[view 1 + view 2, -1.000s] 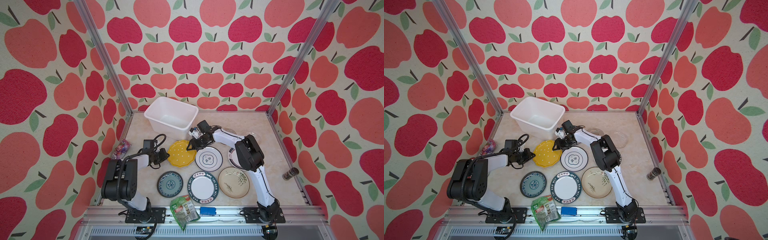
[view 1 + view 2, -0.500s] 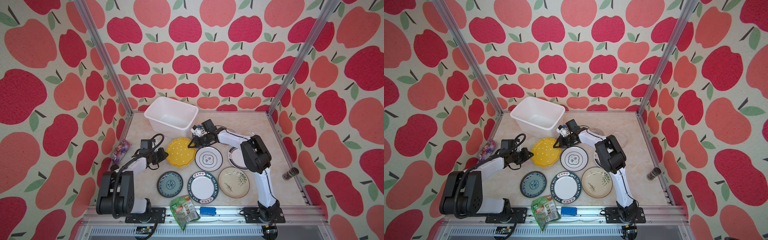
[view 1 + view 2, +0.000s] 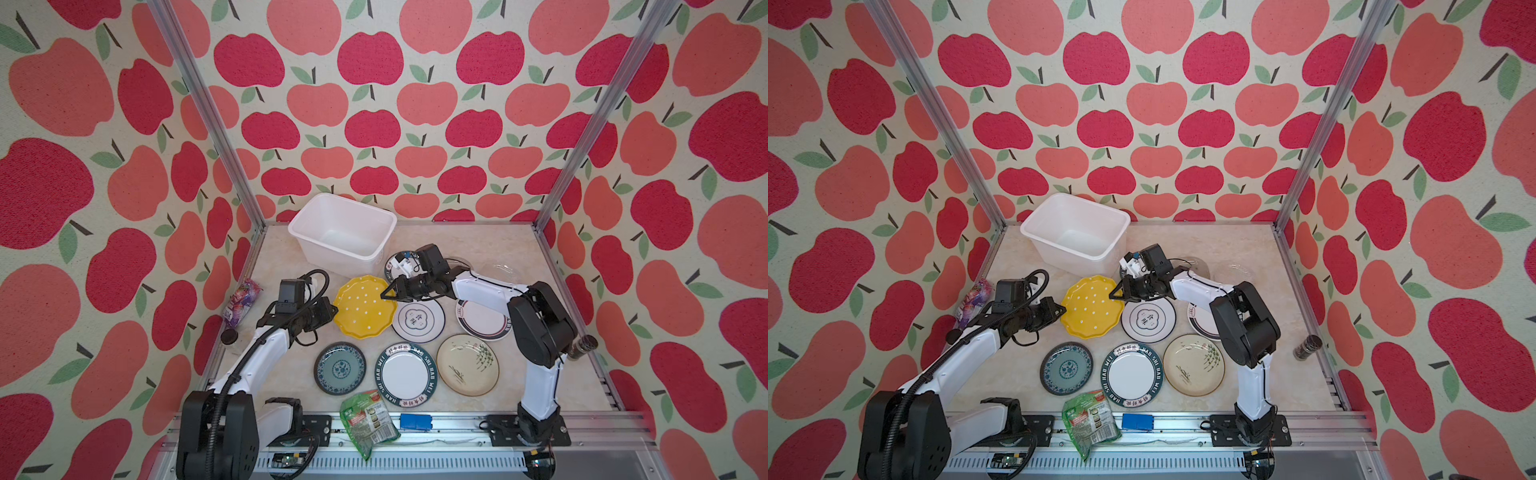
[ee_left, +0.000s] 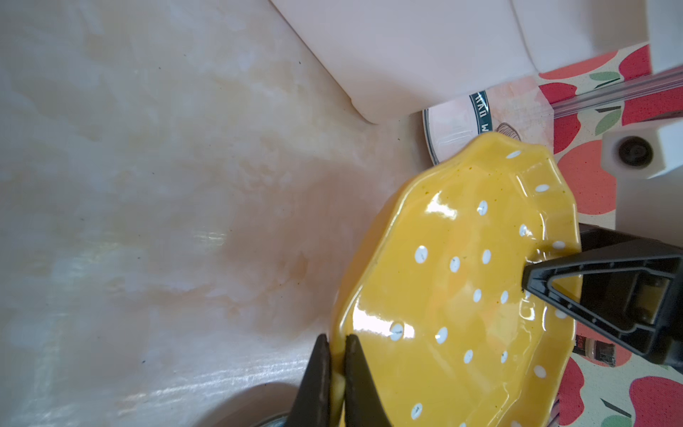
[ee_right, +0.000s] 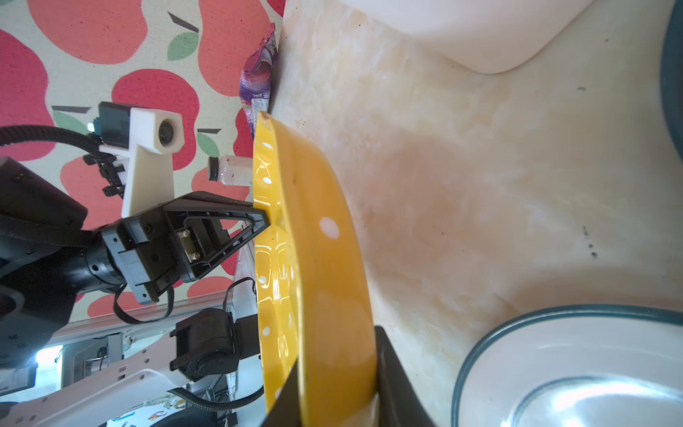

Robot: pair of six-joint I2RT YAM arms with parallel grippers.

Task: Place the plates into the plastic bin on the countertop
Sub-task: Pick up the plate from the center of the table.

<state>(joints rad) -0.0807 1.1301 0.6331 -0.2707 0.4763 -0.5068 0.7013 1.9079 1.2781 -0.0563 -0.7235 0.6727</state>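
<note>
The yellow plate hangs between both arms, lifted off the countertop and just in front of the bin, where no plate lies yet. The left gripper is clamped on the rim at its side. The right gripper pinches the opposite rim, with one finger above and one below. The other plates lie flat on the countertop, and the white plate is just under the right edge of the yellow one. I think the step in hand is to carry the plate over the wall of the bin. To do it well, both arms should rise together at the same speed, so the plate is not pulled out from one grip. It should pass clearly above the rim of the bin before it goes down. Both grips should open only when it rests on the bottom.
</note>
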